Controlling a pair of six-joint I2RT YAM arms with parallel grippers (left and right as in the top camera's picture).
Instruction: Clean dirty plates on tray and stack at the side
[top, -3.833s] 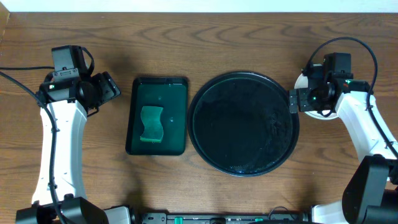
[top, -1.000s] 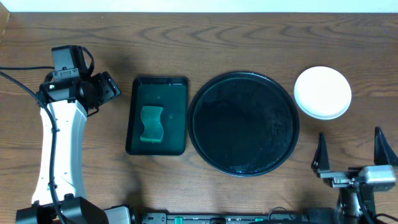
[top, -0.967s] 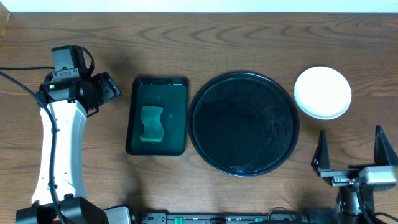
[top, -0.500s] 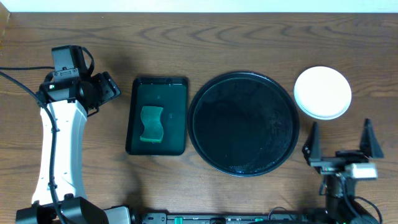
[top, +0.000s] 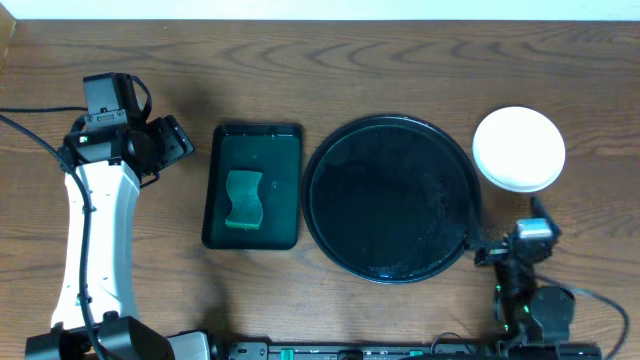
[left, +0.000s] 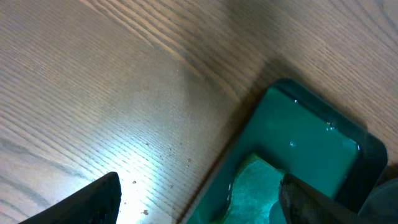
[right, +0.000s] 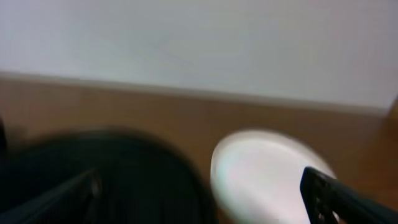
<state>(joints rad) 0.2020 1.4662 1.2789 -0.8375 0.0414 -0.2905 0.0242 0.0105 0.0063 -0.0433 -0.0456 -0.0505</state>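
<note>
The black round tray (top: 330, 215) lies in the middle of the table with no plates on it. The plates (top: 518, 148) sit to its right as one pile with the white one on top; I cannot make out the mint green ones. The pile also shows blurred in the right wrist view (right: 264, 171). My right gripper (top: 512, 245) is open and empty, raised at the front right, apart from the pile; its wrist view (right: 200, 186) looks toward tray and plates. My left gripper (top: 175, 140) is open and empty at the far left (left: 199, 199).
A dark green rectangular tray (top: 285, 150) stands left of the black tray and holds a wavy green sponge (top: 243, 198). The left wrist view shows that tray's corner (left: 311, 130) and the sponge (left: 252, 186) over bare wood. A white wall runs along the table's back edge.
My right arm left the plate pile, pulled back to the front right edge and folded in toward the tray. The pile stayed in place. The left arm has not moved.
</note>
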